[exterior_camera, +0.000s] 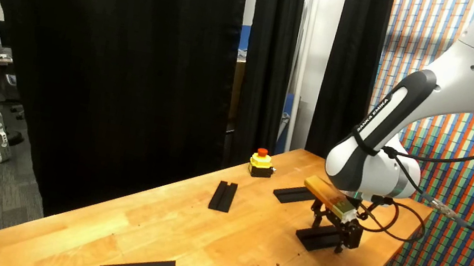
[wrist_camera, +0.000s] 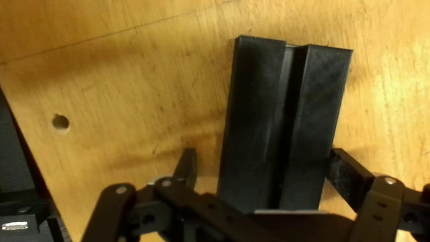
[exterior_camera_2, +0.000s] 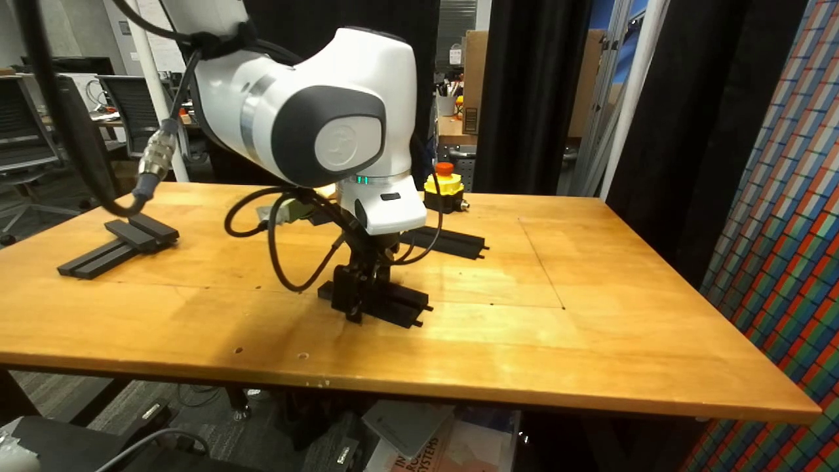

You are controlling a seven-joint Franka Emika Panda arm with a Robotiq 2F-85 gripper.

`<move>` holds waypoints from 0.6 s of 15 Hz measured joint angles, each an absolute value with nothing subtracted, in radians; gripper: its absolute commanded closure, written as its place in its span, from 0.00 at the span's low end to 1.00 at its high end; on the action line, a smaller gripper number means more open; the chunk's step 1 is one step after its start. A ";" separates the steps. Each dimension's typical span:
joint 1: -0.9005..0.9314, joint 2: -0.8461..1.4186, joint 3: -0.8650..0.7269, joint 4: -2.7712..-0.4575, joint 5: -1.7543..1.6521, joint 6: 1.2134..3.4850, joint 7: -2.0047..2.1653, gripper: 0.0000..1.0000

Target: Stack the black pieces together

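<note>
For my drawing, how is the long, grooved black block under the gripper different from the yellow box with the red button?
The grooved black block lies flat; the yellow box stands taller. The box has a red button; the block has none. The open gripper straddles the block, not the box. Both rest on the wooden table.

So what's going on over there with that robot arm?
A robot arm has its open pincer straddling a grooved black piece on the wooden table. One jaw touches or nearly touches the piece, the other stands clear, so it isn't gripped. Other black pieces lie elsewhere on the table, with nothing stacked on this one.
</note>
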State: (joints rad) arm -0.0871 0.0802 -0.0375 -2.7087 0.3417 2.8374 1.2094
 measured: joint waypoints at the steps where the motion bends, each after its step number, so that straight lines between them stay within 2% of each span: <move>1: -0.081 0.082 -0.043 -2.708 0.316 2.837 1.231 0.26; 4: -0.065 0.081 -0.059 -2.704 0.224 2.838 1.292 0.48; 9: -0.048 0.079 -0.082 -2.682 0.069 2.835 1.400 0.53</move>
